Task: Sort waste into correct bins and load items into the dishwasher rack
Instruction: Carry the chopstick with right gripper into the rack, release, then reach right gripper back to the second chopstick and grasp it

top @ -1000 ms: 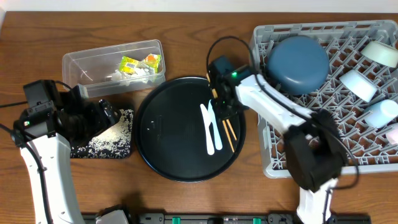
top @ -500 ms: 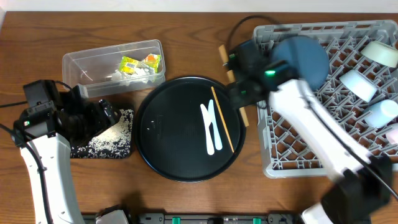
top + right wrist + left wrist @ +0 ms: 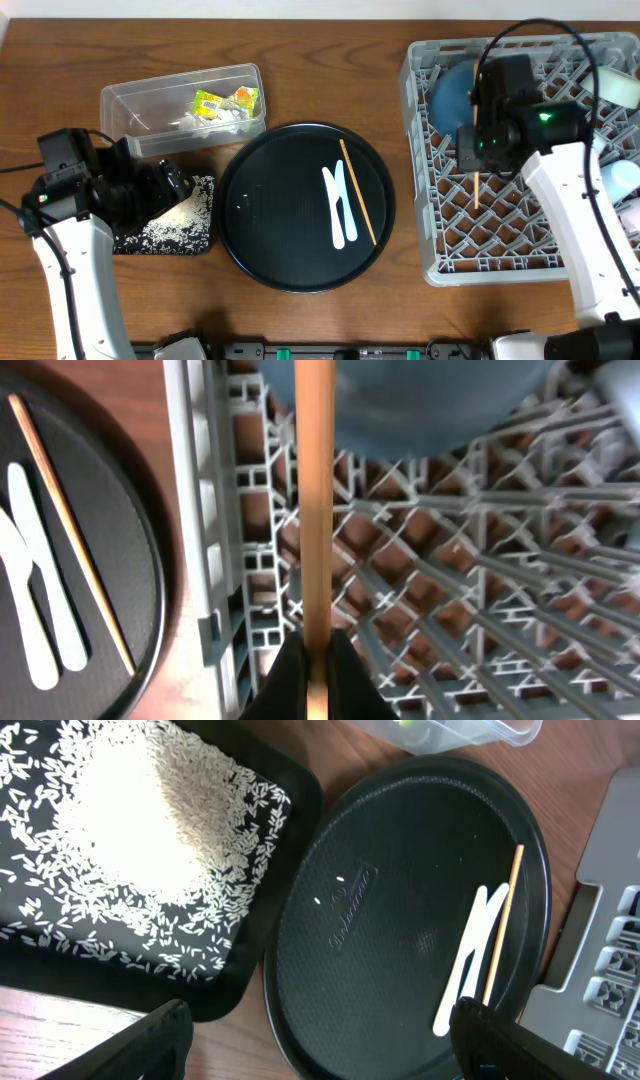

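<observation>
My right gripper (image 3: 478, 158) is shut on one wooden chopstick (image 3: 477, 192) and holds it over the left part of the grey dishwasher rack (image 3: 440, 250), next to the dark-blue bowl (image 3: 455, 105). In the right wrist view the fingers (image 3: 345, 675) pinch the chopstick (image 3: 315, 510) above the lattice (image 3: 450, 590). A second chopstick (image 3: 358, 195) and white plastic knives (image 3: 338, 210) lie on the round black tray (image 3: 270, 200). My left gripper (image 3: 172, 185) is open and empty over the black rectangular tray (image 3: 195, 243) holding rice (image 3: 150, 830).
The clear tub (image 3: 140, 100) at the back left holds the yellow-green wrapper (image 3: 210, 102) and white tissue (image 3: 228, 118). Pale cups (image 3: 575, 135) sit in the rack's right side. The left wrist view shows the round tray (image 3: 400, 920) beside the rice tray.
My right gripper has carried one chopstick off the round tray and rightward over the rack. The other chopstick stays on the tray. The left arm has not moved.
</observation>
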Motion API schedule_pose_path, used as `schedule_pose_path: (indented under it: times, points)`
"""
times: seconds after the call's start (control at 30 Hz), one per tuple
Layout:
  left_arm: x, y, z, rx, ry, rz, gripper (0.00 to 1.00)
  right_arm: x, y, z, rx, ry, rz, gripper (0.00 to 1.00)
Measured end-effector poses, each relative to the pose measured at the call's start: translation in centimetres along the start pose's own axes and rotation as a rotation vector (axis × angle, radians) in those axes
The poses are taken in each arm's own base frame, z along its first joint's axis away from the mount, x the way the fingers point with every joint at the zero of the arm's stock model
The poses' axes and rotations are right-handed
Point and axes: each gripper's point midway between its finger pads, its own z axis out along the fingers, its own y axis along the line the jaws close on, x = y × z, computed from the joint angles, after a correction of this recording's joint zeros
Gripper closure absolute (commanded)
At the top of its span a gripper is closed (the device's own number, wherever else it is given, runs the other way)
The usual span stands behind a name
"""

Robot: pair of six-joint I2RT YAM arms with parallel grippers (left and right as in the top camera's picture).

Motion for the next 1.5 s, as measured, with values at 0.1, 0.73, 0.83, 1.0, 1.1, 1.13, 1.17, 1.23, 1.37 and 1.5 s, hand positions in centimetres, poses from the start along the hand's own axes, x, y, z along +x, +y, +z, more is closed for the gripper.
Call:
schedule_pose_path:
  times: [0.1,0.73,0.83,1.0,1.1,1.13,1.17,1.23,1.37,1.5]
  points:
    - [0.0,0.0,0.0,0.000,-0.001,0.000,0.16,1.3,0.7,1.9,-0.024,0.037,-0.008,0.99]
    - [0.0,0.0,0.0,0.000,0.000,0.000,0.16,5.2,3.4,6.9,-0.103,0.112,-0.009,0.55]
    - [0.0,0.0,0.0,0.000,0.000,0.000,0.16,3.7,3.7,5.8,-0.116,0.077,-0.009,0.58]
    - [0.0,0.0,0.0,0.000,0.000,0.000,0.17,-2.4,6.1,1.1,-0.217,-0.113,-0.049,0.59]
    - [0.0,0.0,0.0,0.000,0.000,0.000,0.17,-4.2,8.9,-1.2,-0.286,-0.199,-0.122,0.58]
    - [0.0,0.0,0.0,0.000,0.000,0.000,0.17,-4.1,9.7,-1.5,-0.300,-0.205,-0.143,0.58]
    - [0.0,0.0,0.0,0.000,0.000,0.000,0.17,-3.8,10.7,-1.6,-0.315,-0.204,-0.171,0.58]
    - [0.0,0.0,0.0,0.000,0.000,0.000,0.17,-2.9,12.5,-1.6,-0.341,-0.191,-0.221,0.58]
    - [0.0,0.0,0.0,0.000,0.000,0.000,0.17,-1.1,15.3,0.0,-0.358,-0.128,-0.292,0.58]
    - [0.0,0.0,0.0,0.000,-0.001,0.000,0.17,1.0,17.2,3.9,-0.334,-0.013,-0.339,0.59]
